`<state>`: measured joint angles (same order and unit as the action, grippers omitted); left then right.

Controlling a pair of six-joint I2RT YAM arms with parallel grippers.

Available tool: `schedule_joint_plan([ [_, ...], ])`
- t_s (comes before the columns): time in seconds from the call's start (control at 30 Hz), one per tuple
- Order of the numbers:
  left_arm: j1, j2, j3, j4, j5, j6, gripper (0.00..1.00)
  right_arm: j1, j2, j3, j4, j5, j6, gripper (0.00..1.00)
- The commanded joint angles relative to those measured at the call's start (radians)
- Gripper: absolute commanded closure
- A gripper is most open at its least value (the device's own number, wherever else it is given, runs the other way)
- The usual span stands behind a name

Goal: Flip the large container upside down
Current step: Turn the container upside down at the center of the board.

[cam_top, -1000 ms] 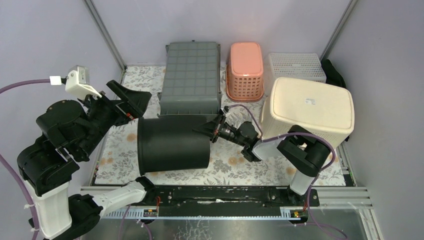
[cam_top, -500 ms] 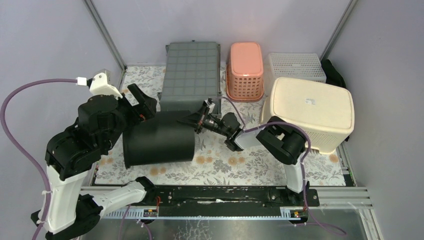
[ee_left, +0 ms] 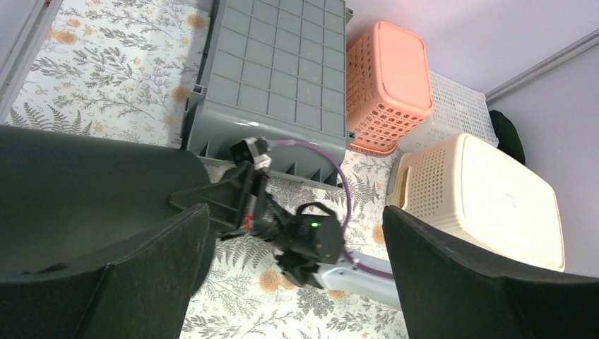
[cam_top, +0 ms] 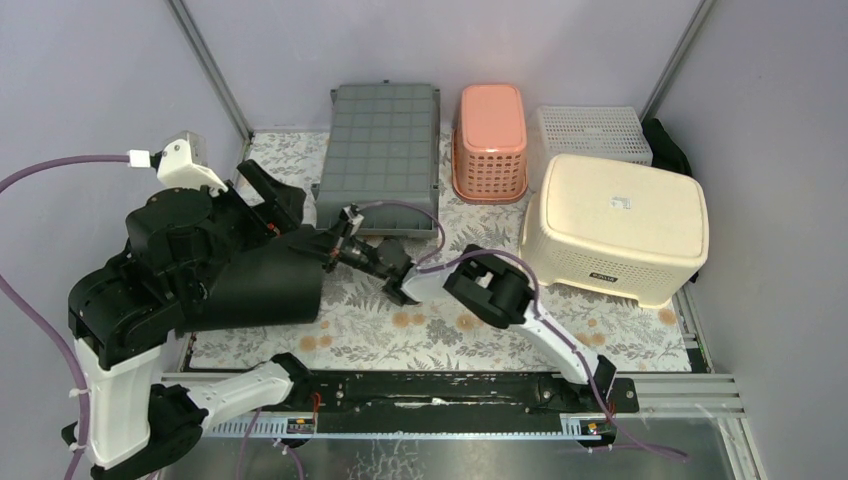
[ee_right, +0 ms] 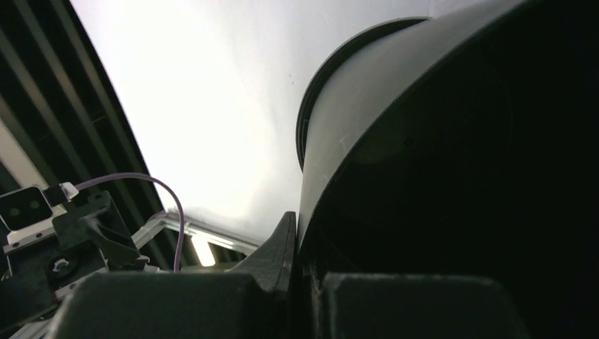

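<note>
Lower left of top view: large container [cam_top: 265, 285] plain matte black, with grey sheen on its wall in right wrist view.
Underneath: mat [cam_top: 380, 340] white, with grey fern leaves and orange flowers.
Top centre: crate [cam_top: 385, 150] grey, square grid.
Just right of it: basket [cam_top: 490, 140] salmon pink, slotted sides.
Upper right: lattice basket [cam_top: 590, 130] white mesh.
Right: hamper [cam_top: 620, 215] cream, rows of small holes on its sides.
Both arms [cam_top: 170, 250] black with white links; cables [cam_top: 70, 160] purple.
Around: walls [cam_top: 90, 70] pale lilac.

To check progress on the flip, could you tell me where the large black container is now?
In the top view, the large black container lies on its side at the left of the floral mat, just in front of the grey crate.
</note>
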<state>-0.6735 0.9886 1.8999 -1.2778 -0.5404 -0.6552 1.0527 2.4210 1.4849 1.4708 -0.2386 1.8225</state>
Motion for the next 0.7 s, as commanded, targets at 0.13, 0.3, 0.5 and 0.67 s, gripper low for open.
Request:
schedule_joint_plan([
  [0.13, -0.004, 0.04, 0.043, 0.002, 0.024, 0.014, 0.0, 0.056, 0.182, 0.317, 0.242, 0.132, 0.159, 1.0],
  [0.3, -0.003, 0.037, 0.014, 0.026, 0.041, 0.014, 0.0, 0.051, 0.129, 0.098, 0.242, 0.106, 0.109, 1.0],
  [0.5, -0.004, 0.041, 0.004, 0.038, 0.054, 0.012, 0.0, 0.041, 0.093, -0.099, 0.244, 0.084, 0.073, 1.0],
  [0.67, -0.004, 0.042, 0.0, 0.043, 0.059, 0.008, 0.0, 0.038, 0.067, -0.227, 0.244, 0.077, 0.059, 1.0],
])
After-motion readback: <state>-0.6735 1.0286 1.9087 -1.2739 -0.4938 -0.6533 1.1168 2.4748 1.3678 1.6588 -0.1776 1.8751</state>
